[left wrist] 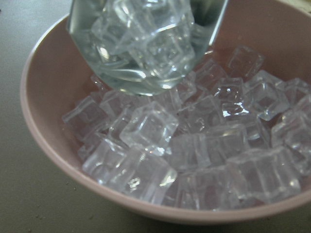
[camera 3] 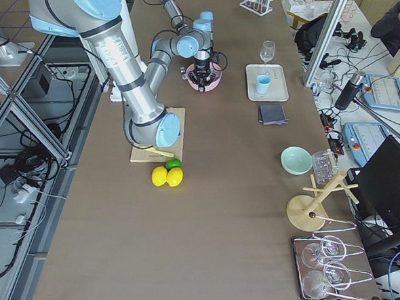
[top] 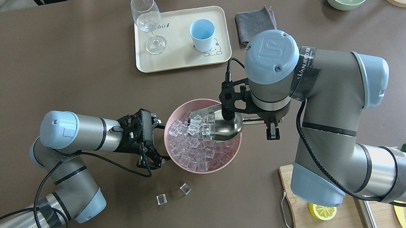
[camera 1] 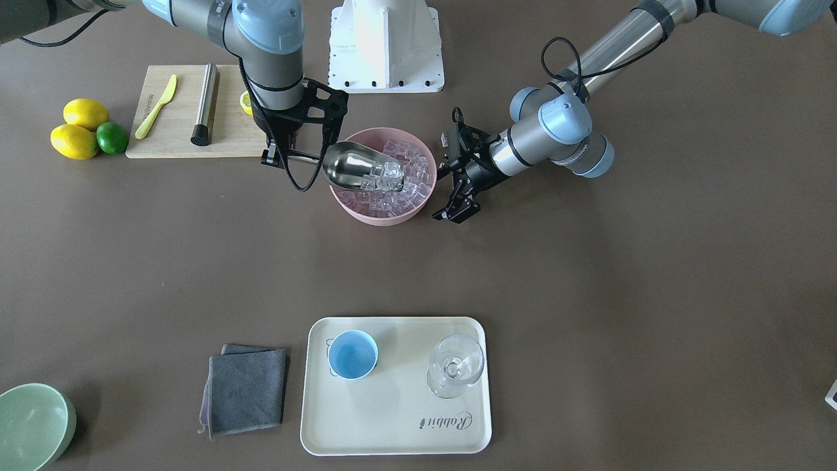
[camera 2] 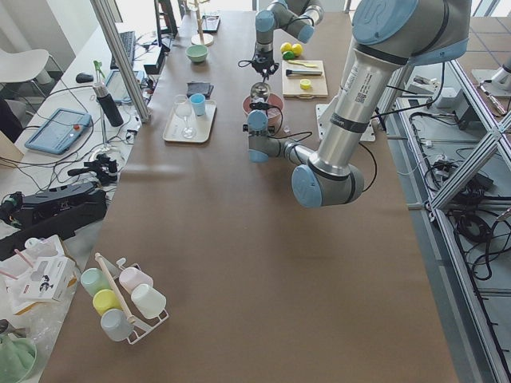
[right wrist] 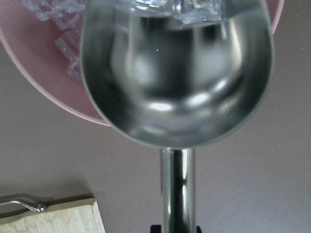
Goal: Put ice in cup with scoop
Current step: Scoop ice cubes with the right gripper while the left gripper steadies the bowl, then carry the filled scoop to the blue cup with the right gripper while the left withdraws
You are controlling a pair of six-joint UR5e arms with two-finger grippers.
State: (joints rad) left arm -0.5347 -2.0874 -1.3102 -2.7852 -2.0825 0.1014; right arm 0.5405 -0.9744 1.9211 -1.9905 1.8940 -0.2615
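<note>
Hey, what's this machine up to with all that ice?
The right claw grips a steel scoop by its handle and holds it, loaded with ice cubes, over a pink bowl full of ice. The left claw sits open beside the bowl's rim. The blue cup waits empty on a cream tray, and two cubes lie loose on the table.
</note>
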